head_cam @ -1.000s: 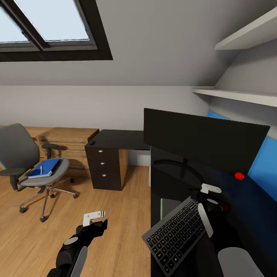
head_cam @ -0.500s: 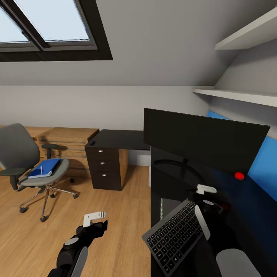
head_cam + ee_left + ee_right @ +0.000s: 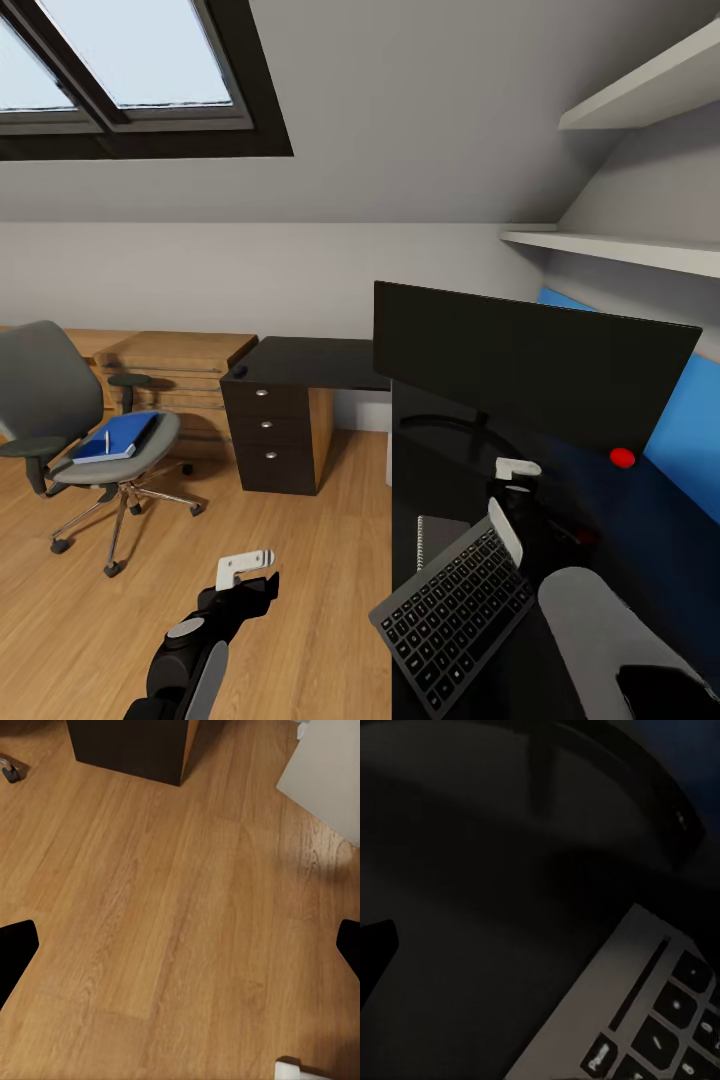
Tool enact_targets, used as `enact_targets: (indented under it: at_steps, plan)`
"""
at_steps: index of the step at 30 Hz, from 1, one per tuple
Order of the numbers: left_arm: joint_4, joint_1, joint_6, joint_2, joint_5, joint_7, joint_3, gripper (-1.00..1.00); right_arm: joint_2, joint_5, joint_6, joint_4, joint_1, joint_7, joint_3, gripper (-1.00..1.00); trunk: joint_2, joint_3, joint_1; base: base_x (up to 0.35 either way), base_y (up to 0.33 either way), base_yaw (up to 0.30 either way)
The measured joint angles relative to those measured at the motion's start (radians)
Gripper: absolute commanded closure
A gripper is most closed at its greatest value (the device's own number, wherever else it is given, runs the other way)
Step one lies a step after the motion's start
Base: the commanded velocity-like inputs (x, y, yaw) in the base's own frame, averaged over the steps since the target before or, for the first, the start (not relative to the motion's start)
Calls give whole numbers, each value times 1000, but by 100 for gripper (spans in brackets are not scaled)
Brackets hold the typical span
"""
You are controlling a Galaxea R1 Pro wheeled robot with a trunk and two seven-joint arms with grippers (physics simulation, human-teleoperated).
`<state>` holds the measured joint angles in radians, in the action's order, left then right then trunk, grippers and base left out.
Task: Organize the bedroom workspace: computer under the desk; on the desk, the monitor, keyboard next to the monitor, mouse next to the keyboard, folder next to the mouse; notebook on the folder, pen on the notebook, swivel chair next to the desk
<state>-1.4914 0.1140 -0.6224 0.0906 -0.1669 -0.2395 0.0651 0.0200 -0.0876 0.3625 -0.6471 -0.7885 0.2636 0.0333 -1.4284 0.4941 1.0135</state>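
Note:
The black monitor (image 3: 530,365) stands on the black desk (image 3: 310,356). In front of it the keyboard (image 3: 455,610) lies askew at the desk's edge, and it shows too in the right wrist view as the keyboard (image 3: 652,1020). My right gripper (image 3: 512,500) hovers open over its far end, above the monitor stand (image 3: 607,772). A grey rectangle (image 3: 432,540), likely the notebook, lies partly under the keyboard. The mouse (image 3: 239,371) sits on the desk's far wing. On the swivel chair (image 3: 60,420) lies the blue folder (image 3: 122,436) with the pen (image 3: 107,441). My left gripper (image 3: 262,585) hangs open over the floor.
A dark drawer unit (image 3: 268,432) holds up the desk's far wing. Low wooden shelving (image 3: 180,375) runs along the wall behind the chair. A light grey box (image 3: 326,772), likely the computer, stands by the desk. Wall shelves (image 3: 610,245) hang above the monitor.
My right wrist has moved left and a little further from me, towards the monitor stand, and the forearm has swung with it. Keyboard, chair and left arm have stayed put.

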Motion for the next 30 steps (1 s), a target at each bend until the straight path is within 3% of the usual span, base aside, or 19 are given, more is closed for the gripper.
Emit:
enact_targets:
  at_steps: [6,8,21,30]
  plan:
    - [0,0,0,0,1,0,1,-100,-3,23,-122,272,-131,1,-3,-100,0,0,0,0,0,0]
    - [0,0,0,0,1,0,1,-100,-3,27,-147,313,-147,0,-4,-100,0,0,0,8,0,0]
    - [0,0,2,0,0,2,3,-100,-7,31,-190,463,-173,-21,-8,-100,0,0,0,167,0,0]
    - [-1,0,2,0,0,3,3,-100,-6,27,-205,475,-173,-20,-4,-100,0,0,0,66,0,0]
